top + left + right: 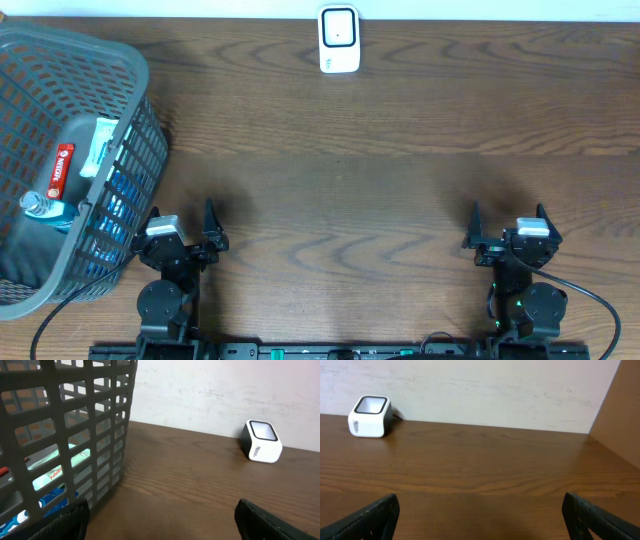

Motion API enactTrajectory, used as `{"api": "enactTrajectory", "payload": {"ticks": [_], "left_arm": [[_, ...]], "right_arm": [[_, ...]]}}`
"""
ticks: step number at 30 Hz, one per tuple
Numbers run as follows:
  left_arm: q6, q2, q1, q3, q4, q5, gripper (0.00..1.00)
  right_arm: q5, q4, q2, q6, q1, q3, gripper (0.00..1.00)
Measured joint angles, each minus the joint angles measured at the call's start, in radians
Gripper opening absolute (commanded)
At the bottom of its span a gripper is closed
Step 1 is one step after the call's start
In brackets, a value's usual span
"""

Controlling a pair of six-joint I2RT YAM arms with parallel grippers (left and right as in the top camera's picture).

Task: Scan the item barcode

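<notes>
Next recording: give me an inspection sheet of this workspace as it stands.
Surface: brown wooden table, no spills seen.
Job's things: white scanner at the far edge; grey basket at left, holding a red packet, a white-and-teal tube and a bottle.
Clutter: nothing seen.
End effectors: left end effector and right end effector open, empty, near the front edge.
Cables: black cable by the left base, another by the right.
Surroundings: pale wall behind the table.

Illegible small logo on scanner (261,442)
</notes>
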Motion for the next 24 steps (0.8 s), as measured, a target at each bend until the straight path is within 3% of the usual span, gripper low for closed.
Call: {"api": "enactTrajectory", "payload": {"ticks": [24], "left_arm": [[0.0,0.0,0.0,0.001,-0.006,0.035,0.93]], "right_arm": [[0.0,0.0,0.0,0.0,0.0,0.0,0.99]]}}
